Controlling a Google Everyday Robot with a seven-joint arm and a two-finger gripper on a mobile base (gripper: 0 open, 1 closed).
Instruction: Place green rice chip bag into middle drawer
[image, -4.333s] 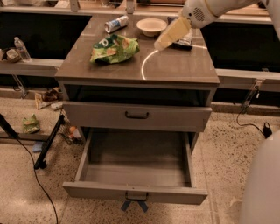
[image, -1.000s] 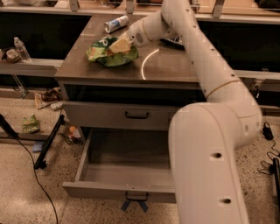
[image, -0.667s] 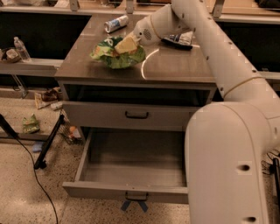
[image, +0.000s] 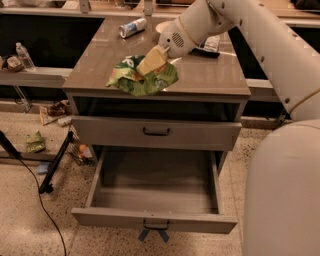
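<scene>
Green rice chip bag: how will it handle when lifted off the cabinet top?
Probably floppy: the green rice chip bag lies crumpled and creased. Likely light, being a thin snack pouch. Its glossy film may slip under the end effector, which is at its middle.

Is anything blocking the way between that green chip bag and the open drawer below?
Nothing visible does. The gripper rests on the green rice chip bag at the front edge of the cabinet top, and the middle drawer below stands pulled open, its inside bare.

Warm overhead light glares off the cabinet top (image: 210, 76) beneath my gripper (image: 152, 61), while the middle drawer (image: 155, 194) sits shadowed.
</scene>
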